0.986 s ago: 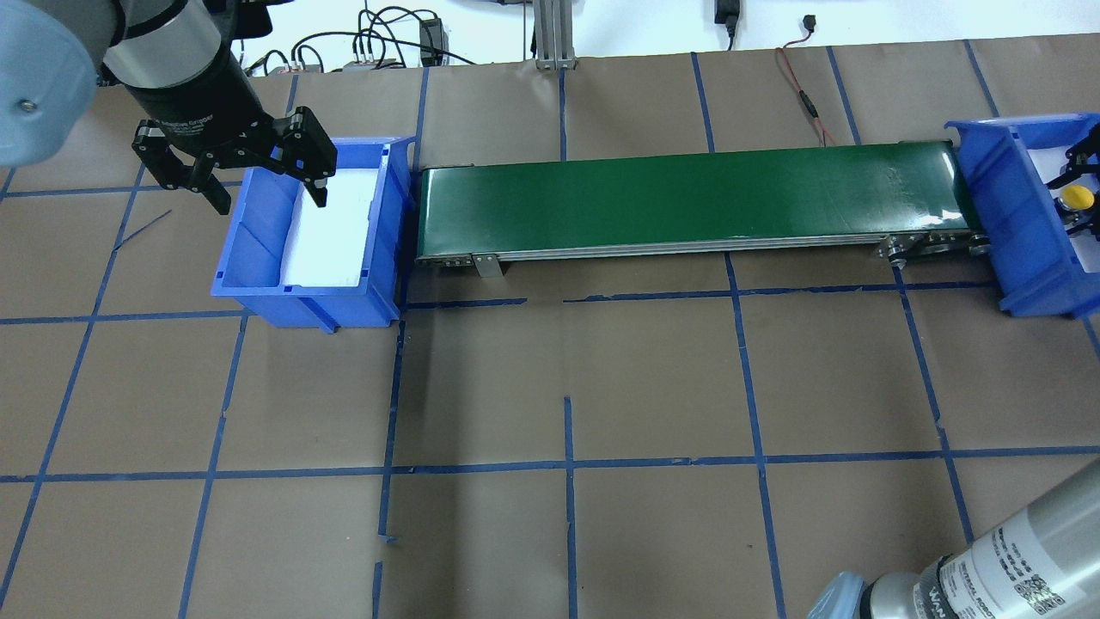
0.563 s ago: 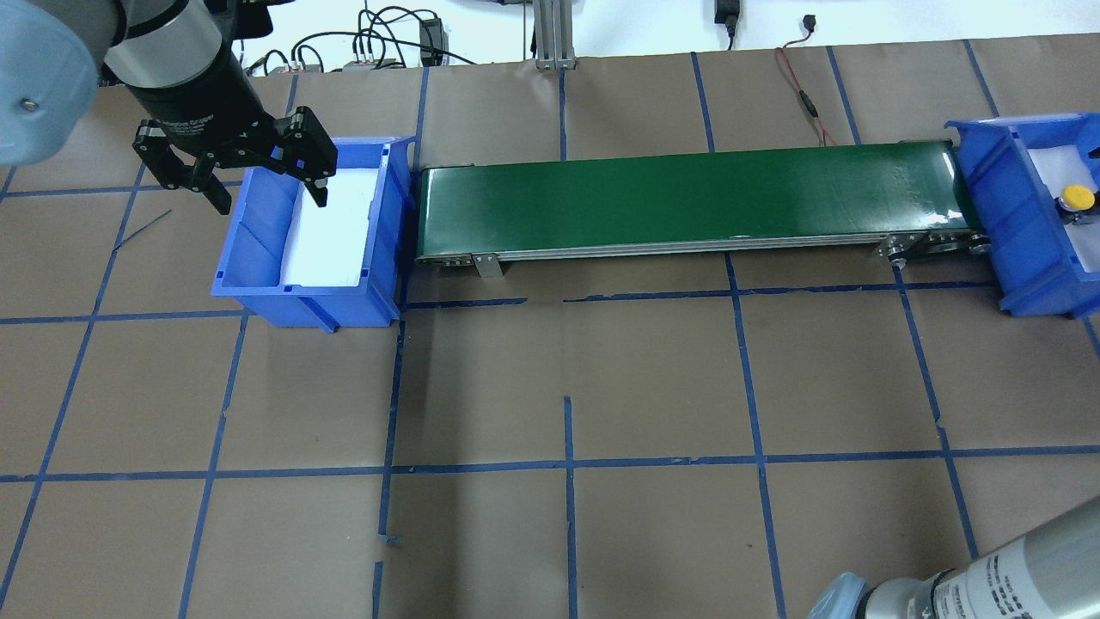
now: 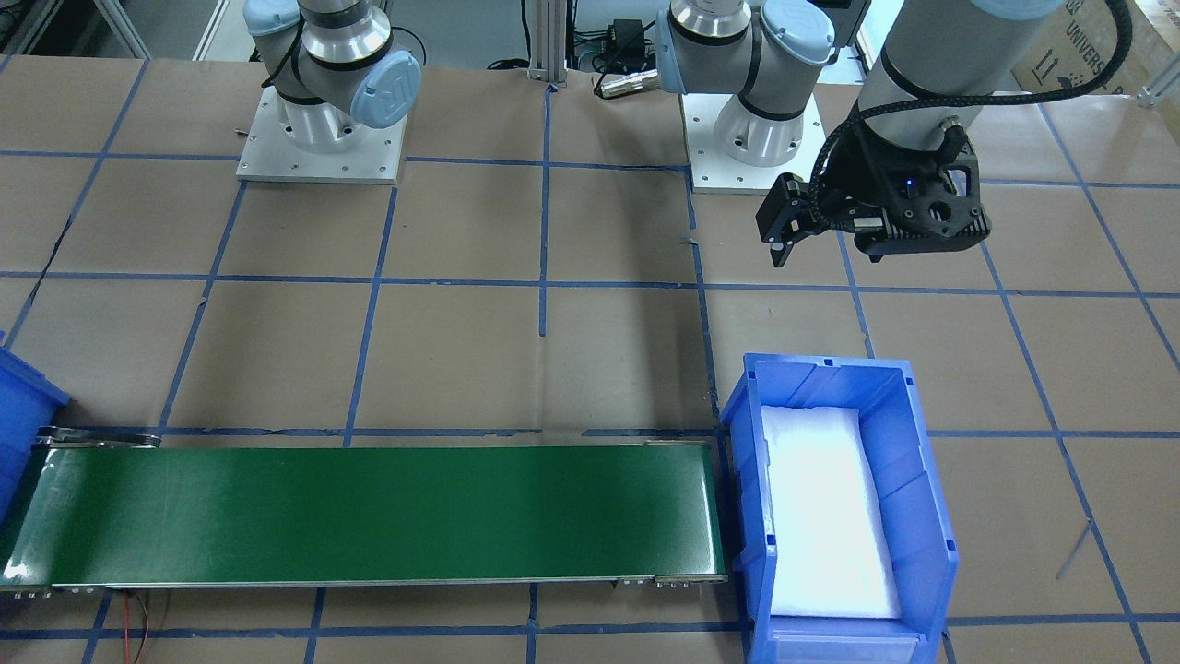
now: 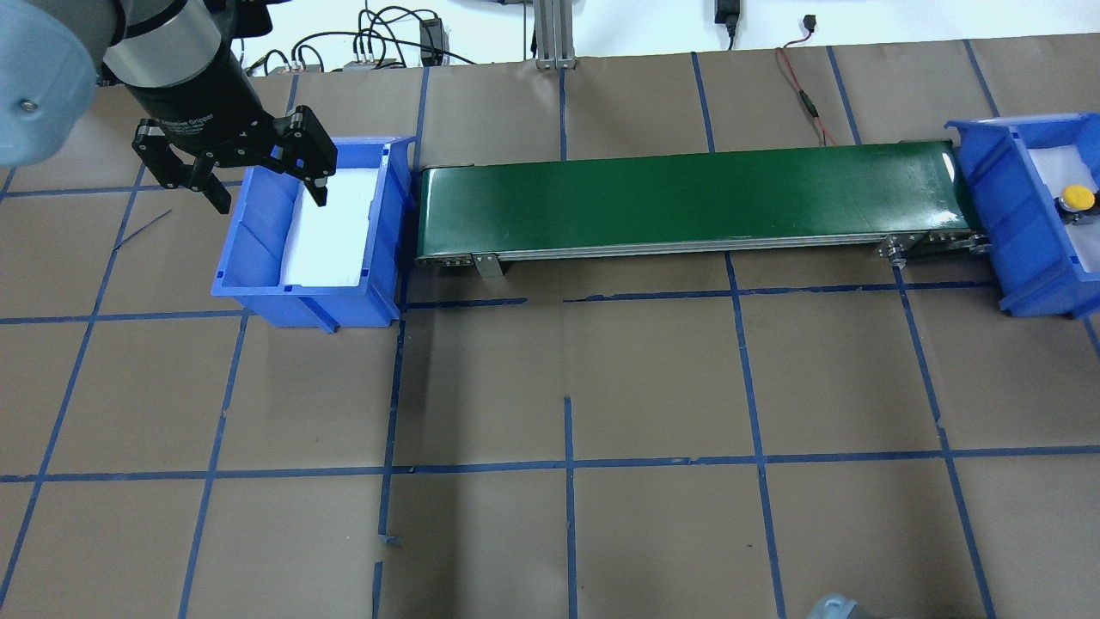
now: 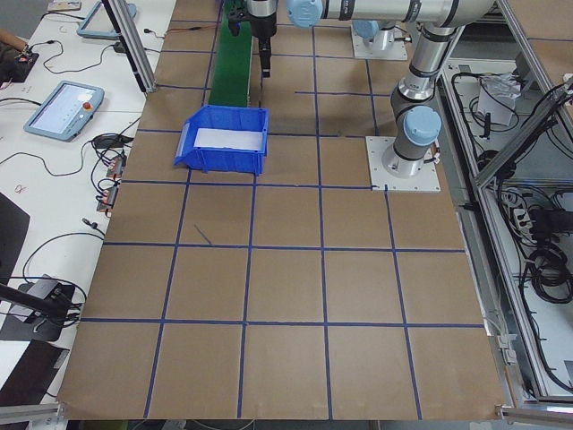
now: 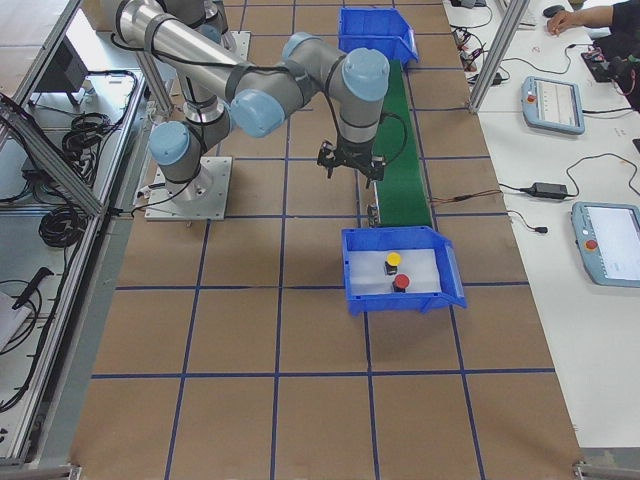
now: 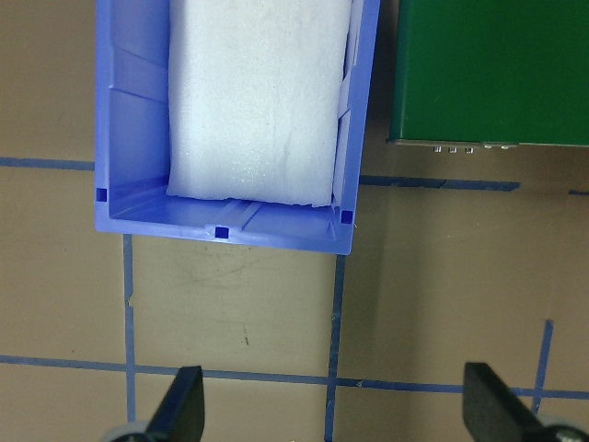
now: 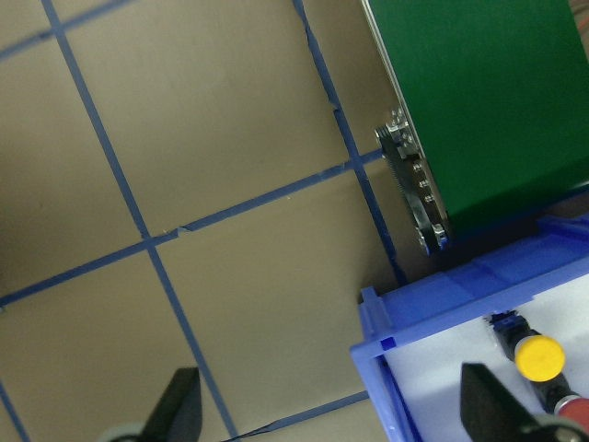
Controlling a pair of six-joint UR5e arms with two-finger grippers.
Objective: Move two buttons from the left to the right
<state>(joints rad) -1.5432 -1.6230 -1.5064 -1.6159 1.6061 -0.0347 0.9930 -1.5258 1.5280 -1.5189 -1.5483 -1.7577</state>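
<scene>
Jaws: we see the left jaws and the right jaws both spread wide, empty.
Buttons: yellow button and red button sit side by side in the right bin.
Nearer: right jaws, above the bare table just beside that bin; we judge transport finished.

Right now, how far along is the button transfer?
Looks done: the yellow button and red button both sit in the right blue bin. Nothing in hand: the left gripper and right gripper are open and empty. Nothing appears left: the left blue bin shows only its white foam liner, and the green conveyor belt is bare.
</scene>
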